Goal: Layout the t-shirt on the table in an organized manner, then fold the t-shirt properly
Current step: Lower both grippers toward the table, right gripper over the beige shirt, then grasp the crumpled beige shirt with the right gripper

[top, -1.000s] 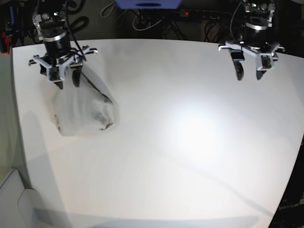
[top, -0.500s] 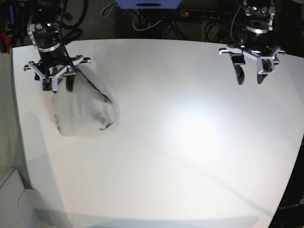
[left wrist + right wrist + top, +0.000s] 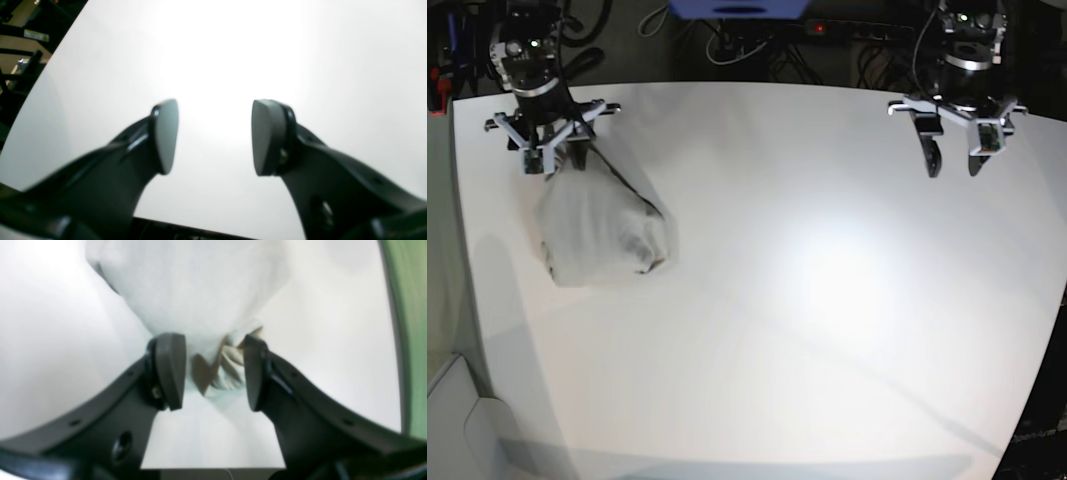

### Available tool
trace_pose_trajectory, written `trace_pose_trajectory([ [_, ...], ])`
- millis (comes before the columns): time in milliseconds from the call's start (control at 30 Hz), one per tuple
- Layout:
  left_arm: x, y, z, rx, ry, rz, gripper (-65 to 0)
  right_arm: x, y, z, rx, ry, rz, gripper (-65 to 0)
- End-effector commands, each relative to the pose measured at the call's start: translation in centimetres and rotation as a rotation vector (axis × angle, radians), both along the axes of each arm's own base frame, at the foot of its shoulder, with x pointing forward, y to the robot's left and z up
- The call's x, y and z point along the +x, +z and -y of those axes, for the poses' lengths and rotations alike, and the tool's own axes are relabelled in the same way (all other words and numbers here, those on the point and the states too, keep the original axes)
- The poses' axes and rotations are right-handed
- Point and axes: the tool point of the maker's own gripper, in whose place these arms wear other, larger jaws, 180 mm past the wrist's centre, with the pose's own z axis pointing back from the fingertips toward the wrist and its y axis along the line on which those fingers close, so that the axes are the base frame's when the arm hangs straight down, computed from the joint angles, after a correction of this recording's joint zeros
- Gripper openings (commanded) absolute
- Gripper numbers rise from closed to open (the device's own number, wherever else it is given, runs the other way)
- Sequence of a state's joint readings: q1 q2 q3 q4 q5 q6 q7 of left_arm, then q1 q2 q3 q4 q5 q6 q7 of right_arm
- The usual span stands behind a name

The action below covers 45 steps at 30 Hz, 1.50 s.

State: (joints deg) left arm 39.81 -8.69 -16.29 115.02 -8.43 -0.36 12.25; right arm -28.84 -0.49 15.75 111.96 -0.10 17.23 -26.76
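The t-shirt (image 3: pixel 602 235) lies bunched in a rumpled heap near the far left corner of the table (image 3: pixel 827 300). My right gripper (image 3: pixel 552 165) hangs open at the heap's far end. In the right wrist view, the crumpled edge of the t-shirt (image 3: pixel 200 290) lies between and beyond the fingers of the right gripper (image 3: pixel 212 338), which stand apart from the cloth without pinching it. My left gripper (image 3: pixel 953 168) hovers open at the far right. In the left wrist view the left gripper (image 3: pixel 215 103) has only bare table (image 3: pixel 233 50) between its pads.
Cables and a power strip (image 3: pixel 867 30) run behind the table's far edge, beside a blue object (image 3: pixel 737 8). The table's left edge (image 3: pixel 462 230) is close to the shirt. A green surface (image 3: pixel 410 323) shows past that edge. A pale object (image 3: pixel 467 420) sits at the lower left.
My right gripper has come down a little, still over the far end of the heap. The shirt lies as before and the left arm has not moved.
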Motion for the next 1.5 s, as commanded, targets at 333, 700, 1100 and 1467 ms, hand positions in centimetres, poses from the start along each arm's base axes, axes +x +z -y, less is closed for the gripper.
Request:
trace_pose_trajectory([
  [333, 0.2, 1.0, -0.1, 0.012, -0.003, 0.036, -31.0, 0.7, 0.4, -0.6, 0.01, 0.031, 0.03, -54.3],
  [700, 0.2, 1.0, -0.1, 0.012, -0.003, 0.036, -31.0, 2.9, 2.4, -0.5, 0.0, 0.037, 0.104, -65.0],
  [1100, 0.2, 1.0, -0.1, 0.012, -0.001, 0.038, -31.0, 11.2, 13.0, -1.0, -0.024, 0.046, 0.445, -65.0],
  [1467, 0.0, 1.1, -0.1, 0.014, -0.002, 0.038, -31.0, 16.9, 18.3, 0.6, -0.067, 0.002, 0.39, -65.0],
])
